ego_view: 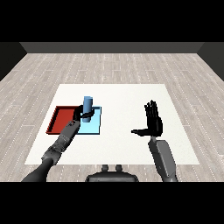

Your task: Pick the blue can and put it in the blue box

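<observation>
A light blue can (pixel 88 103) stands upright over the light blue tray (pixel 95 126), with my left hand (pixel 83 114) curled round its lower part. The red tray (pixel 61 119) lies just left of the blue tray. Whether the can rests on the tray floor or hangs just above it, I cannot tell. My right hand (pixel 153 121) is raised over the right half of the table, fingers straight and thumb pointing left, holding nothing.
The white table (pixel 127 96) stretches wide around both trays, with bare surface between the blue tray and my right hand. Grey wooden floor surrounds the table.
</observation>
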Action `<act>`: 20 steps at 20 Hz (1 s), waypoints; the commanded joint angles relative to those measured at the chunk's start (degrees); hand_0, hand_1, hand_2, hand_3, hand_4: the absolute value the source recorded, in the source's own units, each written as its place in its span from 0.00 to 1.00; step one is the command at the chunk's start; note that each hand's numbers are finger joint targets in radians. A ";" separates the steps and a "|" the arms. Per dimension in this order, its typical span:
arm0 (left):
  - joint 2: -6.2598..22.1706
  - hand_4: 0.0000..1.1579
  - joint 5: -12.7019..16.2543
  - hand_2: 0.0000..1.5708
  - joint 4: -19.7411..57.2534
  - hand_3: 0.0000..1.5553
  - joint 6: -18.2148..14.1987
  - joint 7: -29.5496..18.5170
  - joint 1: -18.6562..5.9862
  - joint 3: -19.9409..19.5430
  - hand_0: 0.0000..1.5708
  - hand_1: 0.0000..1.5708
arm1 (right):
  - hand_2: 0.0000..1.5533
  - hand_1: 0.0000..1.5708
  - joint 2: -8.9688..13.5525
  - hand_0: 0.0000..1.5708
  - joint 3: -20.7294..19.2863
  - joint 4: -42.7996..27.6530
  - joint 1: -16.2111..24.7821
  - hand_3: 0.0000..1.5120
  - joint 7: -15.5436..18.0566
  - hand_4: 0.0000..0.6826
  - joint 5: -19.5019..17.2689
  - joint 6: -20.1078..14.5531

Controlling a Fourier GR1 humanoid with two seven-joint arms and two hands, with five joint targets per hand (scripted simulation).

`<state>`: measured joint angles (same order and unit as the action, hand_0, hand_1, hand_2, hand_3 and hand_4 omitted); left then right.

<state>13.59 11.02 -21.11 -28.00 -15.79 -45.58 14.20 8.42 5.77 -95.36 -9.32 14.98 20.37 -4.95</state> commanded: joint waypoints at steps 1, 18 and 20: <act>-1.41 0.89 -2.03 1.00 10.03 0.94 0.23 0.79 -2.25 0.00 1.00 1.00 | 0.00 0.00 -1.49 0.00 -1.76 6.10 -3.89 0.00 0.75 0.00 1.22 0.31; -4.23 0.00 -1.03 0.00 18.96 0.00 -5.22 1.74 -2.32 -4.53 0.00 0.00 | 0.00 0.00 1.18 0.00 -5.46 4.17 2.29 0.00 3.98 0.00 2.93 5.71; -4.04 0.00 -0.43 0.00 19.03 0.00 -6.82 3.79 -4.13 -5.40 0.00 0.00 | 0.00 0.00 1.69 0.00 -5.65 5.71 -3.01 0.00 1.19 0.00 2.78 4.88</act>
<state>9.14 10.31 -1.98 -32.22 -12.07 -49.33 9.63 9.50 0.57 -90.82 -10.27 16.42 23.61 -0.58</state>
